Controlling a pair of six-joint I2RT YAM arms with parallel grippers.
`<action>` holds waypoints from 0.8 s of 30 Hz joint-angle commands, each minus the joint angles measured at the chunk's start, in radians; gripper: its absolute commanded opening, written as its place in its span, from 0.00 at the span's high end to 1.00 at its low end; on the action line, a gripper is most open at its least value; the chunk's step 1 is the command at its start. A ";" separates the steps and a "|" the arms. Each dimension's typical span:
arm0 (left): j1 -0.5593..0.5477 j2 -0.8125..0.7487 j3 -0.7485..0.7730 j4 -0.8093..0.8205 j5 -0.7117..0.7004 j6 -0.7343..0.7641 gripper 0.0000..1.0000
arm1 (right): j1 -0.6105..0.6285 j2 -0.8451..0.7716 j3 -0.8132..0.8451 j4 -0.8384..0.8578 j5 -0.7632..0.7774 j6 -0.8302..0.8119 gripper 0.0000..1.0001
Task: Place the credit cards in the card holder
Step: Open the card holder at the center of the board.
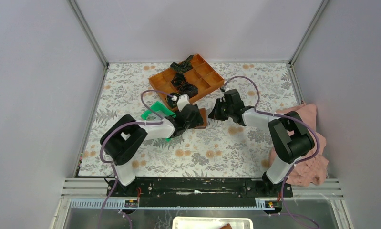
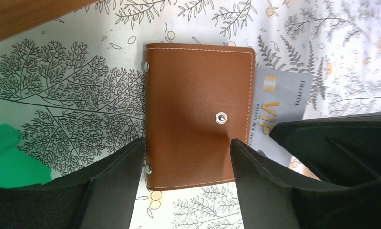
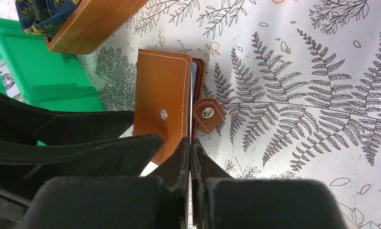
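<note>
One credit card [image 2: 284, 98] protrudes past card holder [image 2: 198, 114].

Card holder [image 2: 198, 114]: smooth brown leather-like, faint sheen, pale stitching, shiny metal snap [image 2: 221, 117]. Card [image 2: 283, 95]: grey plastic, slightly glossy, gold print. Table cover [image 2: 59, 90]: matt white, printed fern pattern. Green tray [image 3: 40, 71]: smooth, glossy plastic. Orange tray [image 3: 95, 21]: matt, wood-like. Pink cloth [image 1: 308, 113]: soft, crumpled fabric.

Setting: lab test cell, as I view it through my cameras. Grey walls [image 1: 36, 71] on aluminium posts [image 1: 88, 33]. Left arm [image 1: 131, 136] and right arm [image 1: 288, 136] bolted to a rail [image 1: 198, 188], floral cloth [image 1: 202, 152] beneath.
</note>
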 commanded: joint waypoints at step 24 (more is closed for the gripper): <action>-0.080 0.121 0.072 0.154 0.036 0.027 0.27 | -0.089 -0.127 -0.089 0.076 -0.098 0.038 1.00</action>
